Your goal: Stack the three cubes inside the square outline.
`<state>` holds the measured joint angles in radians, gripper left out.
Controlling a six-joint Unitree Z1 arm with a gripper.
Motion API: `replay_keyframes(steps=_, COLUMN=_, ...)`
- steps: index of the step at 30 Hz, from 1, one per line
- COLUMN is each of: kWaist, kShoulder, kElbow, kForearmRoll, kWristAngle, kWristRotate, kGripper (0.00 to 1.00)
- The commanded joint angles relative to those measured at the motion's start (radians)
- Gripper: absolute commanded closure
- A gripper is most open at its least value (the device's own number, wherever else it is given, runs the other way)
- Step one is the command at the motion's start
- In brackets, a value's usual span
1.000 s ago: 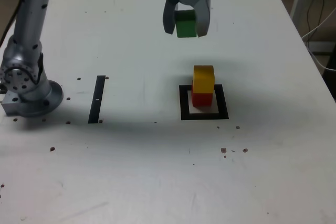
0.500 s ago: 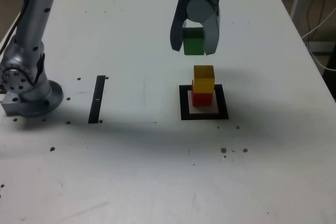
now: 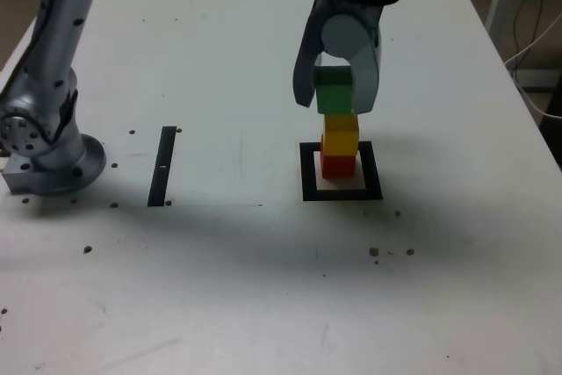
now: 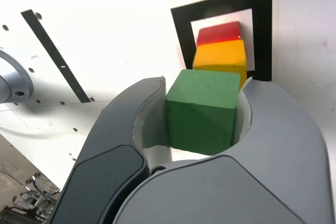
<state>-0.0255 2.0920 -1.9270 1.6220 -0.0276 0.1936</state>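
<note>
We see the pincer (image 3: 336,94) clamped on the green cube (image 3: 334,92) at upper centre of the exterior view, just above the yellow cube (image 3: 340,133), which sits on the red cube (image 3: 338,164) inside the square outline (image 3: 342,193) (two stacked; the last awaits release).

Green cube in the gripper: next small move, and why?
Probably lower it gently, then release. The gripper is shut on the small green cube, which sits just above the yellow cube stacked on the red cube inside the black square outline; contact is unclear.
</note>
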Motion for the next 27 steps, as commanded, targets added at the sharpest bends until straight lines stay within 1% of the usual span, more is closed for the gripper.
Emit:
replay_keyframes(steps=1, kWaist=-0.008, kShoulder=0.014, kElbow=-0.008, kForearmRoll=0.017, kWristAngle=-0.005, kWristRotate=-0.005, kGripper=0.74)
replay_keyframes(steps=6, kWaist=-0.014, kShoulder=0.028, kElbow=-0.012, kForearmRoll=0.016, kWristAngle=-0.012, kWristRotate=-0.008, kGripper=0.74)
replay_keyframes(steps=14, kWaist=-0.014, kShoulder=0.035, kElbow=-0.009, kForearmRoll=0.016, kWristAngle=-0.011, kWristRotate=-0.011, kGripper=0.74)
replay_keyframes(steps=15, kWaist=-0.014, kShoulder=0.036, kElbow=-0.008, kForearmRoll=0.016, kWristAngle=-0.011, kWristRotate=-0.011, kGripper=0.74)
replay_keyframes(steps=16, kWaist=-0.014, kShoulder=0.036, kElbow=-0.006, kForearmRoll=0.016, kWristAngle=-0.011, kWristRotate=-0.011, kGripper=0.71)
replay_keyframes(steps=17, kWaist=-0.014, kShoulder=0.037, kElbow=-0.005, kForearmRoll=0.016, kWristAngle=-0.011, kWristRotate=-0.011, kGripper=0.66)
replay_keyframes(steps=18, kWaist=-0.014, kShoulder=0.037, kElbow=-0.004, kForearmRoll=0.015, kWristAngle=-0.012, kWristRotate=-0.011, kGripper=0.58)
replay_keyframes(steps=21, kWaist=-0.014, kShoulder=0.039, kElbow=-0.001, kForearmRoll=0.015, kWristAngle=-0.012, kWristRotate=-0.011, kGripper=0.27)
replay_keyframes(steps=22, kWaist=-0.013, kShoulder=0.039, kElbow=0.000, kForearmRoll=0.015, kWristAngle=-0.012, kWristRotate=-0.011, kGripper=0.15)
replay_keyframes(steps=23, kWaist=-0.013, kShoulder=0.039, kElbow=0.002, kForearmRoll=0.015, kWristAngle=-0.011, kWristRotate=-0.011, kGripper=0.08)
replay_keyframes(steps=25, kWaist=-0.011, kShoulder=0.040, kElbow=0.005, kForearmRoll=0.015, kWristAngle=-0.010, kWristRotate=-0.011, kGripper=0.03)
replay_keyframes(steps=27, kWaist=-0.008, kShoulder=0.041, kElbow=0.009, kForearmRoll=0.015, kWristAngle=-0.008, kWristRotate=-0.011, kGripper=0.02)
